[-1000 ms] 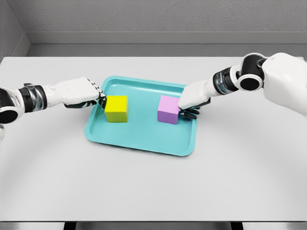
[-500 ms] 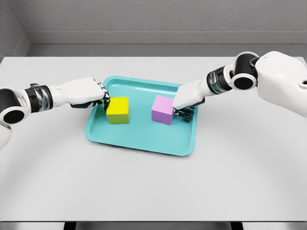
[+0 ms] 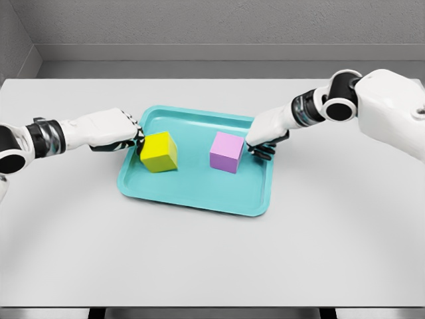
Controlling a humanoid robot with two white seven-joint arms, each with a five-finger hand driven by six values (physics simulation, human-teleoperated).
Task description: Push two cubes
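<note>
Yellow and pink, the two cubes sit inside a teal tray [image 3: 199, 199] on a pale grey table [image 3: 212, 252]. The yellow cube [image 3: 160, 151] is in the left part of the tray, close to the left rim, and it looks tilted and turned, with one corner toward the left wall rather than squared to the tray. The pink cube [image 3: 226, 152] stands flat in the right half, well apart from the yellow one, with bare tray floor between them.

At the yellow cube's far left corner is the left hand [image 3: 109, 129], reaching in from the left over the tray's rim. Its fingers are curled into a loose fist and grip nothing; the dark fingertips [image 3: 139, 138] touch or nearly touch the cube's upper left edge.

On the other side, the right hand [image 3: 267, 131] comes in from the right above the tray's right rim. Its fingers are also bent under the palm, holding nothing, and the dark fingertips [image 3: 260, 151] lie just beside the pink cube's right face; I cannot tell whether they touch it.

Both white forearms stretch outward over the table to the picture's edges. Beyond the table's far edge runs a grey wall.
</note>
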